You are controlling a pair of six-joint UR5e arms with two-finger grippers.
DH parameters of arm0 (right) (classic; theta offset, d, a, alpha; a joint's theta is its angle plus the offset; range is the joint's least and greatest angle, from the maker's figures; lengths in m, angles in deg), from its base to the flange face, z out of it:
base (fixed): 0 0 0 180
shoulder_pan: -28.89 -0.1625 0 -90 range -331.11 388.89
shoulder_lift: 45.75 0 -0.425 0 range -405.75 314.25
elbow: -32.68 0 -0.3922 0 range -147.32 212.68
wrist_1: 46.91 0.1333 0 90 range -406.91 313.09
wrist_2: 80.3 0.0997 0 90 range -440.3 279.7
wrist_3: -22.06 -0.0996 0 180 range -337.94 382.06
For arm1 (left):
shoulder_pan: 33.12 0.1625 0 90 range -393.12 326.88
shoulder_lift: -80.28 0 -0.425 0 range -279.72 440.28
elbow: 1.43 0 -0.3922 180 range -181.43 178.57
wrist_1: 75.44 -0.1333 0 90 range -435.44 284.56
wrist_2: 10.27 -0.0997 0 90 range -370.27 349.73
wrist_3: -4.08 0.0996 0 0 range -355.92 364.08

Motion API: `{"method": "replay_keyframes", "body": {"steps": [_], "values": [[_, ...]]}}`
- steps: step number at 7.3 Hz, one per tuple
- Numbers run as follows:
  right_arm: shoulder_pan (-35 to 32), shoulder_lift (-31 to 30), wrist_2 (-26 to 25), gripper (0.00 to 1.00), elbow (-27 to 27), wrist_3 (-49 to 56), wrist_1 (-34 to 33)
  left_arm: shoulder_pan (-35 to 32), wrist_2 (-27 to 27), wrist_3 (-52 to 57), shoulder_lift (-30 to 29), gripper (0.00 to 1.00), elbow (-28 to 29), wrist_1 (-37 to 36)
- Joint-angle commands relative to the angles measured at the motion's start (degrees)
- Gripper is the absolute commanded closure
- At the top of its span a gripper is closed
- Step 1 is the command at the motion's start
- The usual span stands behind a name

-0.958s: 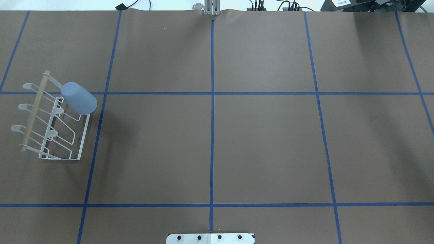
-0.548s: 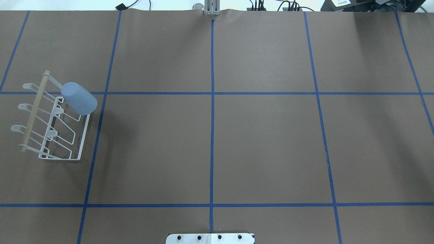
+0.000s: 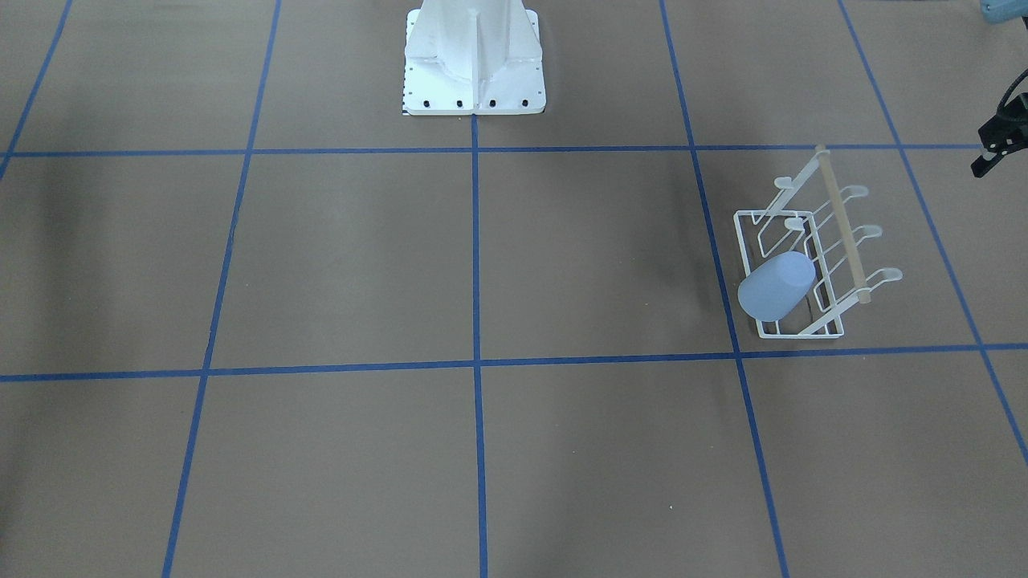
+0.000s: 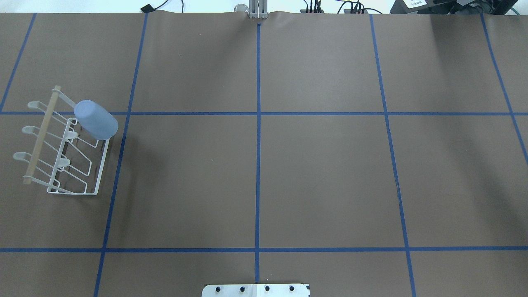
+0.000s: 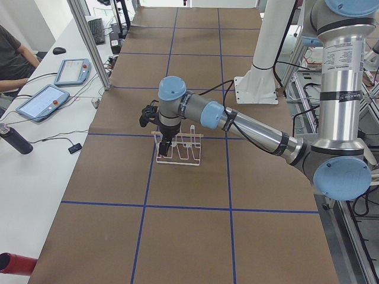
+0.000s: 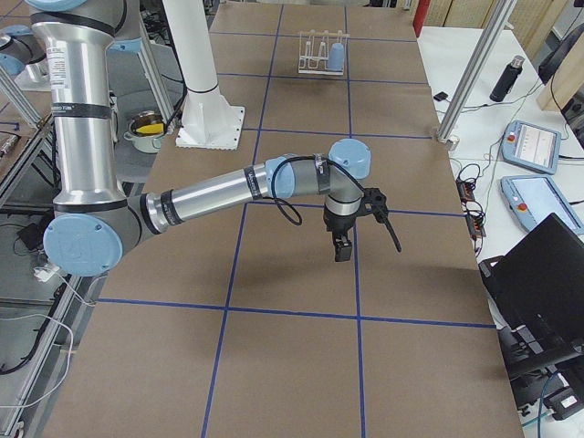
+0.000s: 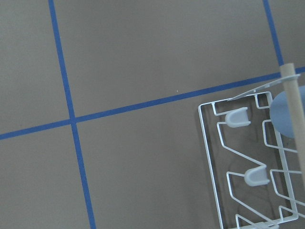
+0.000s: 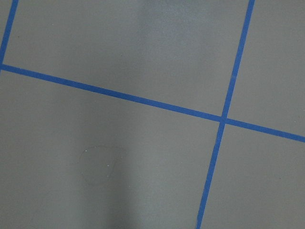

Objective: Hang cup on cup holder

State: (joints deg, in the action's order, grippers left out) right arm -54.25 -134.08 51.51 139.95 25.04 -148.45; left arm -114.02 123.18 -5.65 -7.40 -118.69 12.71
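The pale blue cup [image 4: 96, 120] hangs upside down and tilted on a far prong of the white wire cup holder [image 4: 62, 165], at the table's left. The cup also shows in the front view [image 3: 776, 286] and the right side view [image 6: 337, 57], and its edge shows in the left wrist view [image 7: 281, 114]. No gripper touches it. My left gripper [image 5: 165, 145] hangs just over the cup holder [image 5: 180, 155], seen clearly only from the side, so I cannot tell its state. My right gripper [image 6: 341, 248] hangs over bare table far from the rack; I cannot tell its state.
The white bolted pedestal [image 3: 474, 56] stands at the robot's edge, mid-table. Blue tape lines [image 4: 258, 165] split the brown table into squares. Tablets [image 5: 44, 99] and a bottle [image 5: 15, 140] lie on the side bench. A black part [image 3: 998, 140] shows at the front view's right edge.
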Motion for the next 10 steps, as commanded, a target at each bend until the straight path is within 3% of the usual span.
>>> {"method": "replay_keyframes", "body": {"steps": [1,3,6,9,10], "values": [[0.0,0.1,0.2,0.0,0.2,0.0,0.2,-0.8,0.1,-2.6,0.0,0.02,-1.9,0.3],[-0.1,0.4,0.1,0.0,1.1,0.1,-0.1,-1.2,0.3,-2.6,0.9,0.02,-3.8,-0.2],[-0.1,0.5,-0.2,0.0,1.3,0.0,-0.3,-1.0,1.5,-4.9,8.1,0.02,-8.2,0.1],[-0.1,0.3,0.2,0.0,1.4,0.0,-0.3,-0.5,1.9,-4.9,8.0,0.02,-5.0,-0.3],[-0.3,-0.8,0.3,0.0,1.8,0.0,-0.3,-0.5,2.0,-5.0,7.9,0.02,-1.5,0.3]]}}
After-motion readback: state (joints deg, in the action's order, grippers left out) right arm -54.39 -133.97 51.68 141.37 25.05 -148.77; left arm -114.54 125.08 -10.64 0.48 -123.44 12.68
